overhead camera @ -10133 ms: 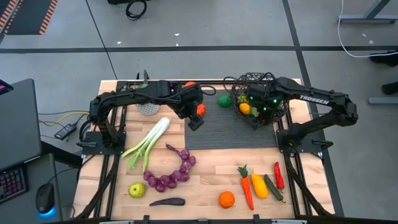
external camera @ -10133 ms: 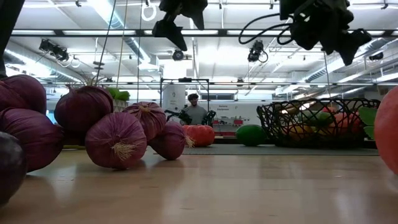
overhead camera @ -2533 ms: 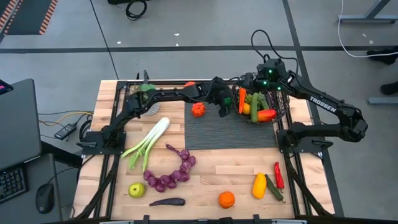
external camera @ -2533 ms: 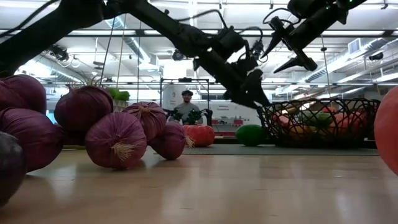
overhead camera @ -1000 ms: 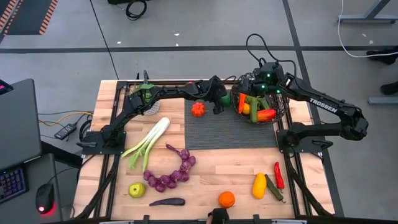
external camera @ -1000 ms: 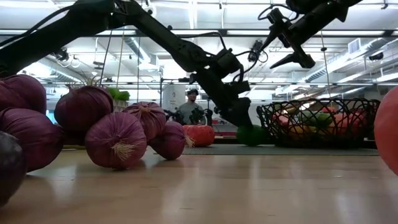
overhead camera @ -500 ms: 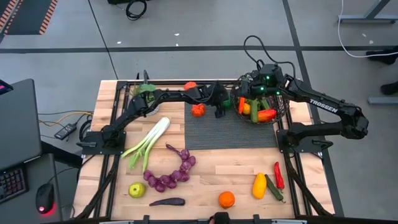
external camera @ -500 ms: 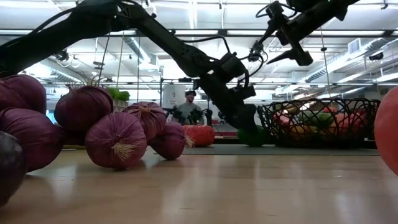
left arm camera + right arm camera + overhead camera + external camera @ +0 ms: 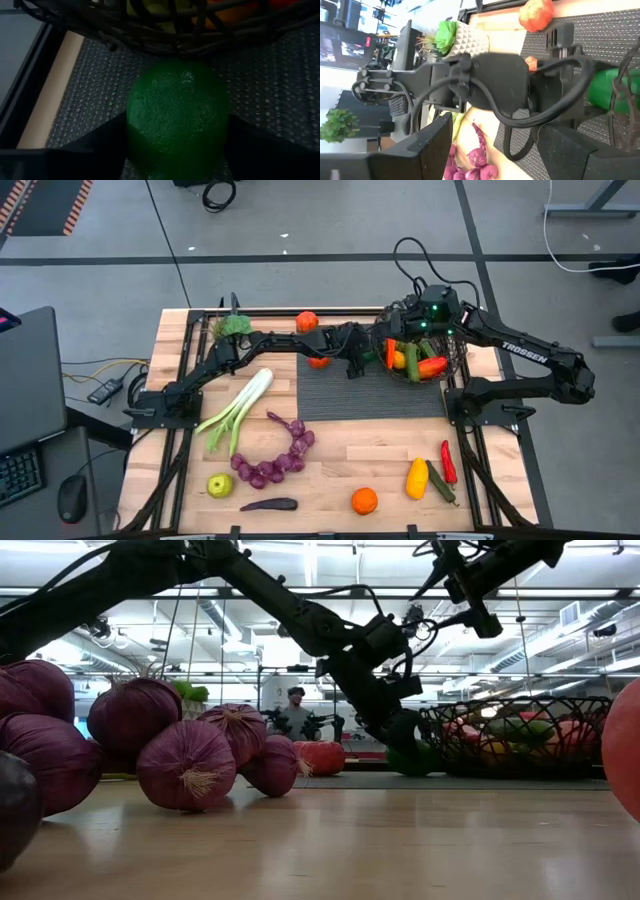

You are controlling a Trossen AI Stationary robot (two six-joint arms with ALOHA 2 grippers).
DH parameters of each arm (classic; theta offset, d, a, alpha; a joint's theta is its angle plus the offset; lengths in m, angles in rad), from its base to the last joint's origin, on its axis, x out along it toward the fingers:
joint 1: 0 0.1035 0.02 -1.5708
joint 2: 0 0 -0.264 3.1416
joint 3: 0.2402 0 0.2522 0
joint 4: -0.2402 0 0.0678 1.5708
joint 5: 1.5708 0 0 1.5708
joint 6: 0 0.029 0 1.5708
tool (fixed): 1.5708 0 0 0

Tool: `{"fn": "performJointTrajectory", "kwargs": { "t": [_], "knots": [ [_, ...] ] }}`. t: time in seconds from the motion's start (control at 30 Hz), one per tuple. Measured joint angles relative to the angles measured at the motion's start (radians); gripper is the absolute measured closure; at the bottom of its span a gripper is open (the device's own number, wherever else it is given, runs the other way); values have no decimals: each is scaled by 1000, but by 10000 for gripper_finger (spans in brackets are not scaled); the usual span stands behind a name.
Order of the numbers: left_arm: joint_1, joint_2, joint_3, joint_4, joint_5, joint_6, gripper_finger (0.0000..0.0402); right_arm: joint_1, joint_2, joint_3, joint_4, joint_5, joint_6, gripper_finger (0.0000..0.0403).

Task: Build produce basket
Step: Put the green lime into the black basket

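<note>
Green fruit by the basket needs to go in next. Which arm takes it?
Left. The left gripper is already down at the green fruit, fingers on either side of it, right beside the basket. The right gripper hangs open, high above the basket.

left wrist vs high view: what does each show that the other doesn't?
Only the left wrist view: the green round fruit between the left gripper fingers, beside the basket wall.
Only the high view: the leek, purple onion string, orange and right gripper above the basket.
Both: basket, grey mat.
</note>
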Motion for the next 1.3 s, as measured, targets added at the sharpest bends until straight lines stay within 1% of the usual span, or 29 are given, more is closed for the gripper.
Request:
{"fn": "performJointTrajectory", "kwargs": {
  "t": [0.07,0.1,0.17,0.3,0.37,0.43,0.6,0.67,0.77,0.97,1.0,1.17,1.3],
  "knots": [
    [-9,-10,-1,-15,-23,0,148,0,-19,0,0,0,0,130],
    [-12,-16,-2,-31,-26,0,149,0,-30,0,0,0,0,130],
    [-14,-27,-3,-43,-38,5,149,-2,-54,0,0,0,0,130],
    [-4,-59,-5,-151,-46,40,148,-11,-106,0,2,9,15,130],
    [4,-79,-6,-197,-45,78,139,-18,-133,0,14,22,15,130],
    [5,-100,-6,-236,-70,87,133,-23,-157,0,14,43,17,131],
    [11,-162,-5,-349,-83,40,142,-40,-211,0,29,88,15,131],
    [11,-190,-5,-352,-83,-6,144,-49,-225,0,31,99,13,131],
    [12,-244,-5,-324,-85,-47,140,-63,-240,0,32,113,-3,131],
    [10,-316,-4,-216,-85,-165,137,-72,-243,0,32,114,-19,131],
    [10,-326,-4,-184,-77,-192,137,-72,-243,0,32,114,-20,131],
    [4,-340,-4,-29,29,-365,133,-73,-243,0,34,115,-23,131],
    [-17,-325,-3,82,38,-479,131,-73,-243,0,48,114,-21,131]
  ]
}}
